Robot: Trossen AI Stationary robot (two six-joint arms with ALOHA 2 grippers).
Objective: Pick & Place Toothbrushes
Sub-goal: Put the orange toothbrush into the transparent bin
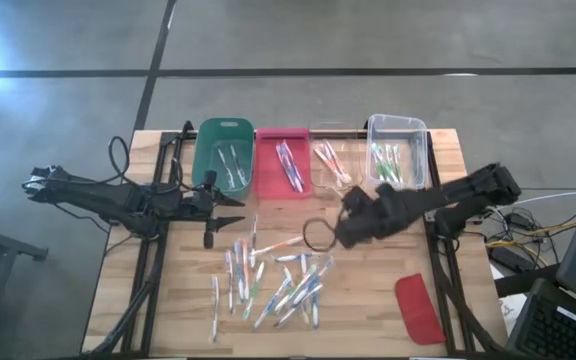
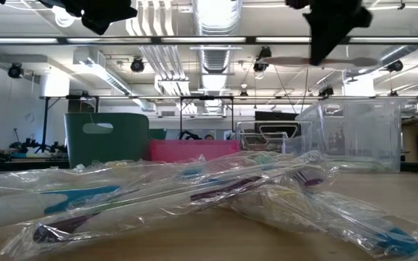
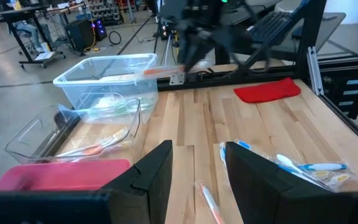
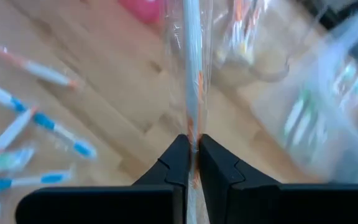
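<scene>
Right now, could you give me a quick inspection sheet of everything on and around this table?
Surface: wooden table, bare at its near edge.
Job's things: loose wrapped toothbrushes heaped mid-table; more sorted into four bins at the back: green bin, pink bin, a low clear tray, tall clear bin.
Clutter: red cloth near the table's right front corner.
Grippers: right tool shut on an orange-accented wrapped toothbrush, raised above the table near the clear bins; left tool open, empty, waiting at the left side.
Cables: a bundle beyond the right edge.
Surroundings: concrete floor, workshop benches and ceiling ducts; a person seated at a desk in the background.
</scene>
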